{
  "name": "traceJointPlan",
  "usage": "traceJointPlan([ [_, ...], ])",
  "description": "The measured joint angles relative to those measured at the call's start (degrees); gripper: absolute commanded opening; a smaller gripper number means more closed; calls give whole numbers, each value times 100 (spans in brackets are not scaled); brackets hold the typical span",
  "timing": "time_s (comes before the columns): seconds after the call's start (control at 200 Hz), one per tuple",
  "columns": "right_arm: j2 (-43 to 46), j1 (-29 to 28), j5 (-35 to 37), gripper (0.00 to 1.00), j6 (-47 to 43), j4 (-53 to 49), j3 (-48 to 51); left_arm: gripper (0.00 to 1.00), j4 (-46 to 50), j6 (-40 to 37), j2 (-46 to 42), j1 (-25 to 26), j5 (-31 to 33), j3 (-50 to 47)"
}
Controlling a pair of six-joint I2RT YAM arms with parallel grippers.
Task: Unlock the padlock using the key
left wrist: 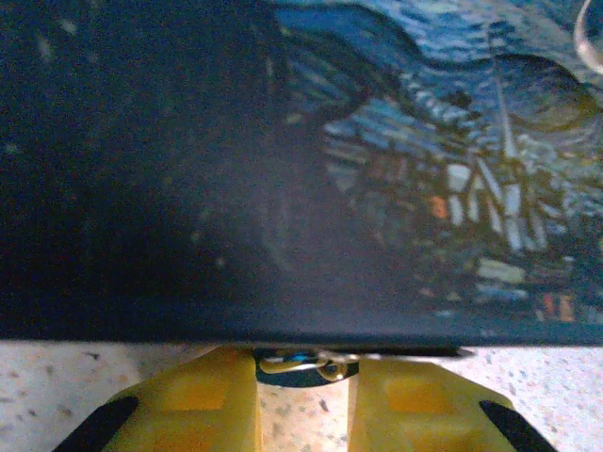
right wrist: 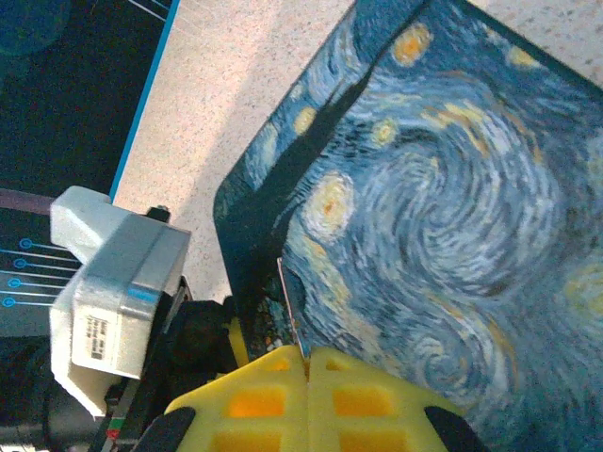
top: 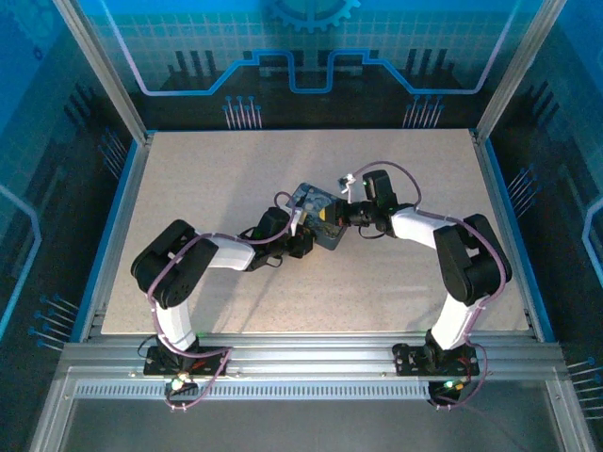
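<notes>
Left hand [left wrist: 303, 375] grips the padlock [left wrist: 311, 362] between its yellow fingers, low against the side of the Starry Night tin [right wrist: 424, 217] at mid-surface [left wrist: 537, 391]. Right hand [right wrist: 307, 356] is closed on the key [right wrist: 288, 301], which lies against the tin lid.

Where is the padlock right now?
Left wrist view, bottom centre: the padlock sits between the left gripper's yellow fingers, just below the painted tin's lower edge.

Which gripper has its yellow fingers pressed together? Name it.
The right gripper: its fingers meet, pinching the thin key. The left gripper's fingers stand apart, the padlock between them.
</notes>
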State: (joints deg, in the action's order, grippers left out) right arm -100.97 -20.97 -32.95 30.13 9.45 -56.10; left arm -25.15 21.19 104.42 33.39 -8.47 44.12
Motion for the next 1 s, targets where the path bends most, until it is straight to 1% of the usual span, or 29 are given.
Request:
traceJointPlan([
  [0.335, 1064, -2, 398, 0, -435, -52, 125, 16, 553, 498, -308, 70, -197, 0],
  [0.57, 1930, -9, 717, 0, -837, -151, 859, 13, 1252, 863, -566, 76, -348, 269],
  [0.72, 2352, -48, 894, 0, -1045, -273, 1303, 14, 1508, 1106, -734, 76, -450, 431],
  [1.0, 2933, -417, 1047, 0, -1307, -243, 1821, 11, 1974, 1530, -940, 76, -496, 595],
])
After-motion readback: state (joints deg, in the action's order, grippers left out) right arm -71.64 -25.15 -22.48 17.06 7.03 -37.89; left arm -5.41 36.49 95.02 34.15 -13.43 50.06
